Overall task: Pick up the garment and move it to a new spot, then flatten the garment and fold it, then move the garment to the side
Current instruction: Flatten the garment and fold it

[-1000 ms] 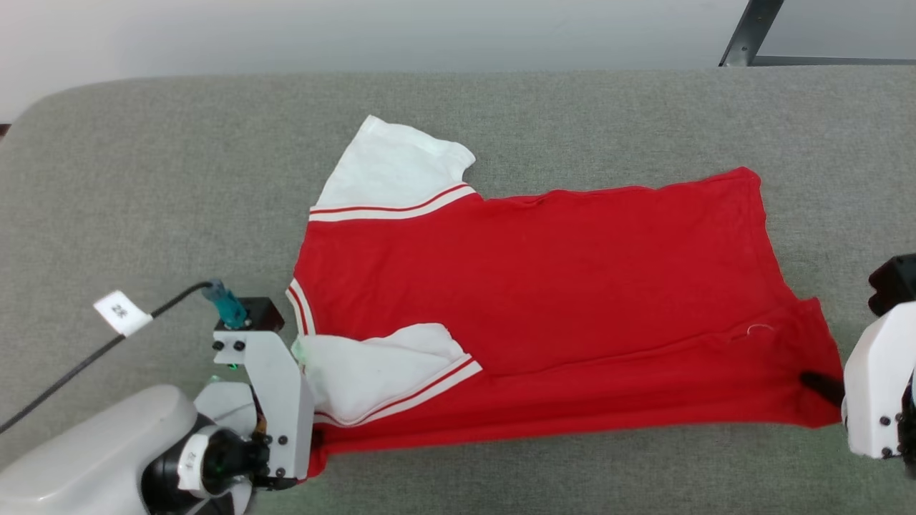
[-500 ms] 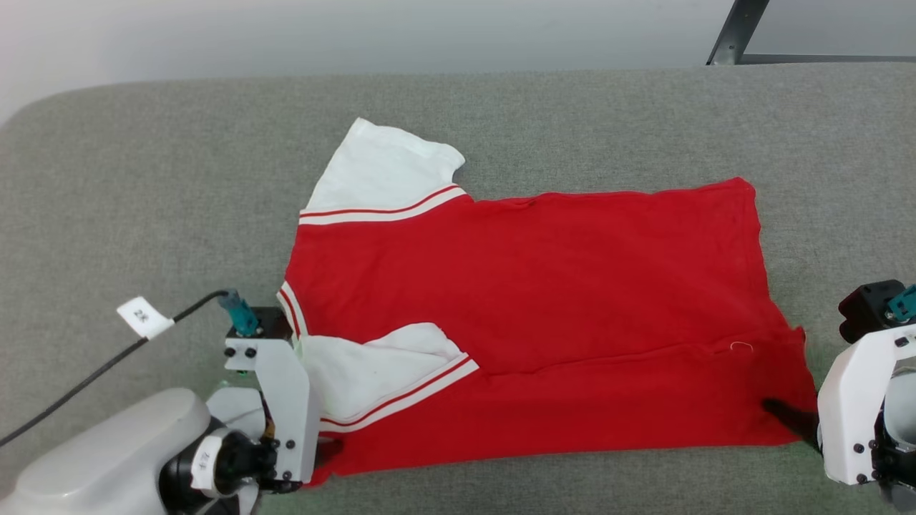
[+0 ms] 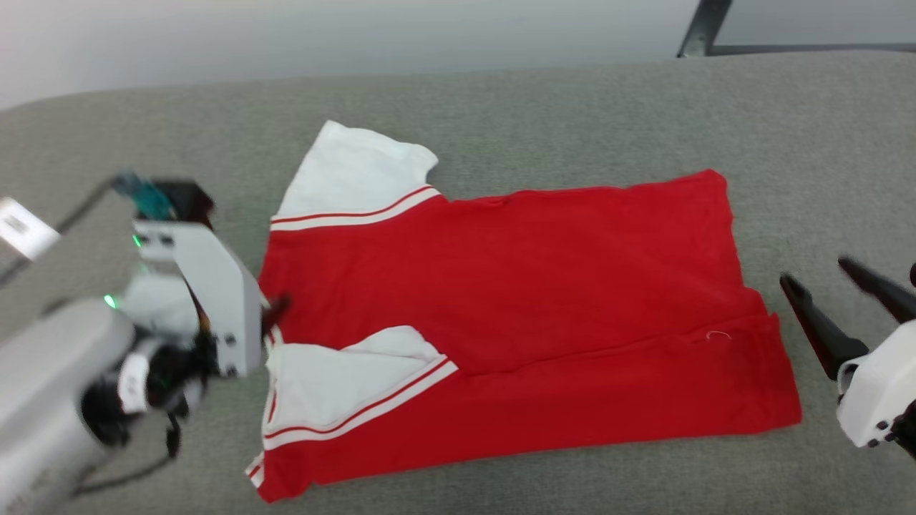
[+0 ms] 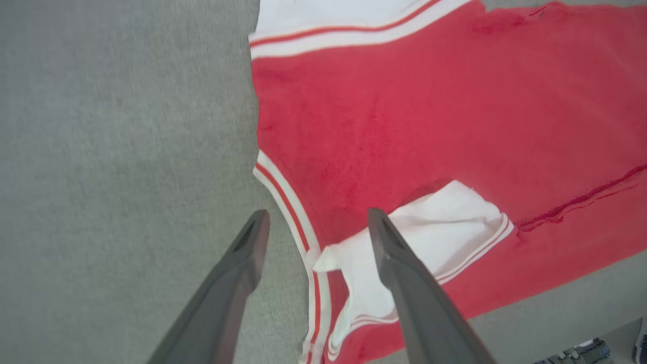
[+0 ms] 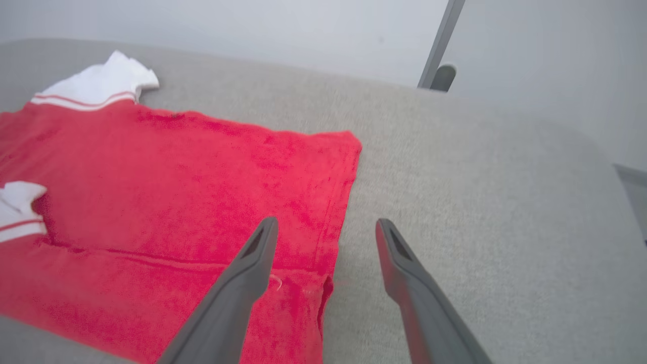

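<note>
The garment, a red T-shirt with white sleeves and striped trim, lies spread on the grey padded table, its near long edge folded over. One sleeve lies flat at the far left; the other is folded onto the red body. My left gripper hovers open above the striped collar edge, holding nothing. To the right of the hem my right gripper stands open above the table, its fingers apart and empty.
A grey metal frame leg stands behind the table's far right edge. A cable with a white tag trails from my left wrist. Bare grey table surface stretches right of the shirt.
Both grippers have let go of the shirt's near edge, opened and lifted away. The folded-over edge now rests on the table. The head camera has shifted, so the whole picture moved left.
</note>
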